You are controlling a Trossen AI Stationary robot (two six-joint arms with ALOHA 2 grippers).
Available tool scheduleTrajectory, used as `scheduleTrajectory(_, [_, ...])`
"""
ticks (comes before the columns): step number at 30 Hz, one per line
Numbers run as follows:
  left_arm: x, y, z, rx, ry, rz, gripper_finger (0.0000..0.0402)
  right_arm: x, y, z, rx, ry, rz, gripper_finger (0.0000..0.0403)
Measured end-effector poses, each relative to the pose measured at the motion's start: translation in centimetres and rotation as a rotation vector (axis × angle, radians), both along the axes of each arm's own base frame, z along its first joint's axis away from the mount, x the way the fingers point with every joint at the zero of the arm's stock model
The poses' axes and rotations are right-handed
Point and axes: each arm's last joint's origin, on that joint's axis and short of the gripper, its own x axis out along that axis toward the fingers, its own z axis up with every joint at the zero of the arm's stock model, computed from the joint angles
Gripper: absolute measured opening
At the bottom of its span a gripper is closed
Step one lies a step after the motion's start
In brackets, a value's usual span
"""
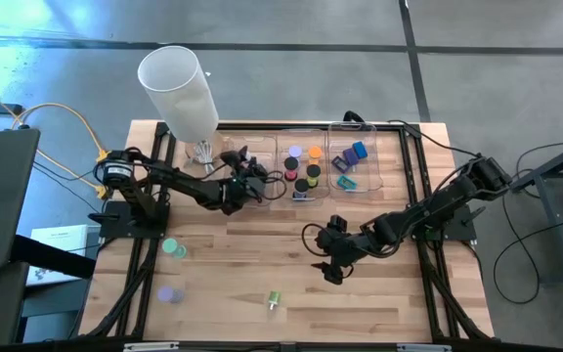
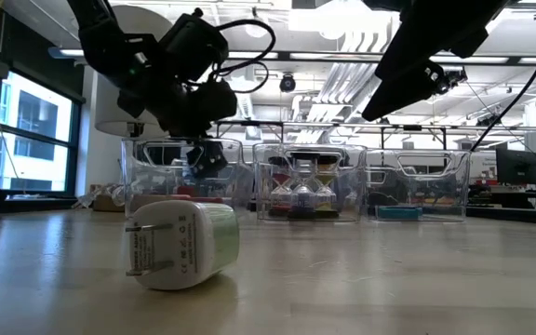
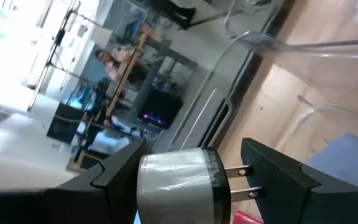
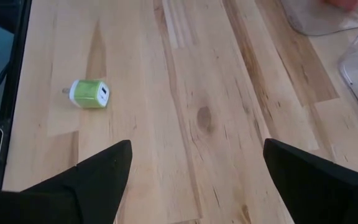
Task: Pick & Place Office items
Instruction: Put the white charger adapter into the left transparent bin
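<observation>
My left gripper [image 1: 259, 186] hovers at the left clear tray [image 1: 245, 156], shut on a white plug adapter [image 3: 179, 180] with two metal prongs. In the low view this gripper [image 2: 203, 160] hangs above that tray. A green-and-white plug adapter [image 1: 273, 299] lies on its side on the bare wood near the front edge; it also shows in the low view [image 2: 180, 244] and the right wrist view [image 4: 89, 93]. My right gripper [image 1: 328, 266] hangs open over the table's middle, right of and beyond the green adapter, with nothing between its fingers. A teal cap [image 1: 173, 248] and a lavender cap [image 1: 168, 293] sit at the left. My left gripper holds the white adapter pinched between its two fingers, which point about level. The adapter lies crosswise in the gap: its rear end [image 3: 143, 186] is against one finger and its prongs [image 3: 238, 171] point at the other finger [image 3: 272, 168]. It is lifted clear of the table.
Three clear trays stand in a row at the back; the middle tray [image 1: 283, 147] and the right tray [image 1: 338, 147] hold small coloured pieces. A big white cylinder [image 1: 179, 93] stands at the back left. Bare wood lies between the trays and the front edge.
</observation>
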Motion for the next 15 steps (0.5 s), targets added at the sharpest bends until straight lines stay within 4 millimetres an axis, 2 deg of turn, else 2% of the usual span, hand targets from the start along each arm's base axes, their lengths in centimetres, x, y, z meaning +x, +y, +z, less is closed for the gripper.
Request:
scheduleTrajectory(7, [0.2,-0.8,0.2,0.015,0.098,-0.064,0.0241,0.0,0.0,0.0,0.000,0.000,0.000,0.0352])
scheduleTrajectory(15, [0.2,-2.6,0.7,0.094,0.392,-0.169,0.0241,0.0,0.0,0.0,-0.003,0.000,0.002,0.0352])
